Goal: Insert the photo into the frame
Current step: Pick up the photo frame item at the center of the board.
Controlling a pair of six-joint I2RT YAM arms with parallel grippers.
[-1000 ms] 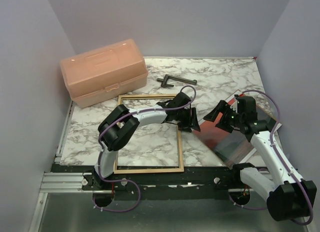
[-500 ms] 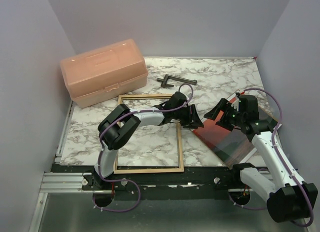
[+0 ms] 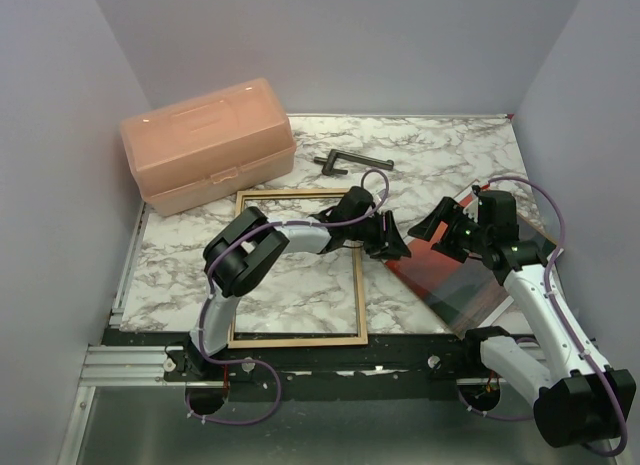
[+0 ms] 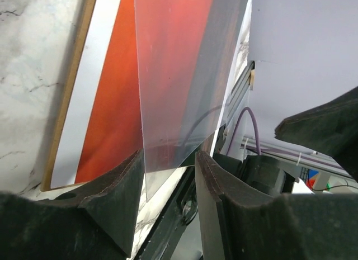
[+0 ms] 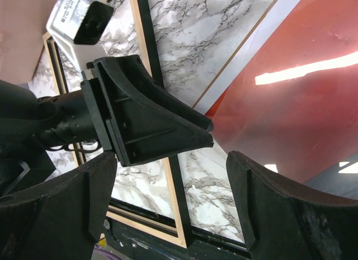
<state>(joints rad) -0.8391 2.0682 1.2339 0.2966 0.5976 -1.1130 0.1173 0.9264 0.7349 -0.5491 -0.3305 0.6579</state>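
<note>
- Marble table [image 3: 450, 155]: frame [image 3: 295, 339] lies flat left of centre, marble showing through, nothing loaded.
- Photo [image 3: 440, 273] sits right of the frame, outside it, clear sheet [image 4: 168, 103] over it.
- Left gripper [image 3: 390, 247]: half-wide, astride the sheet's corner, gap visible, not clamped.
- Right gripper [image 3: 443, 235]: wide, empty, above the photo.
- My read: pickup only starting, insertion all still to do.

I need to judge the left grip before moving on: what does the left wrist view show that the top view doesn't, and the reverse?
Only the left wrist view: a clear sheet's corner stands between the left gripper's fingers; I cannot tell whether it is clamped. Only the top view: the frame, the pink box, a dark tool and that the right gripper is open. Both: the two grippers, the red photo and the marble table.
</note>
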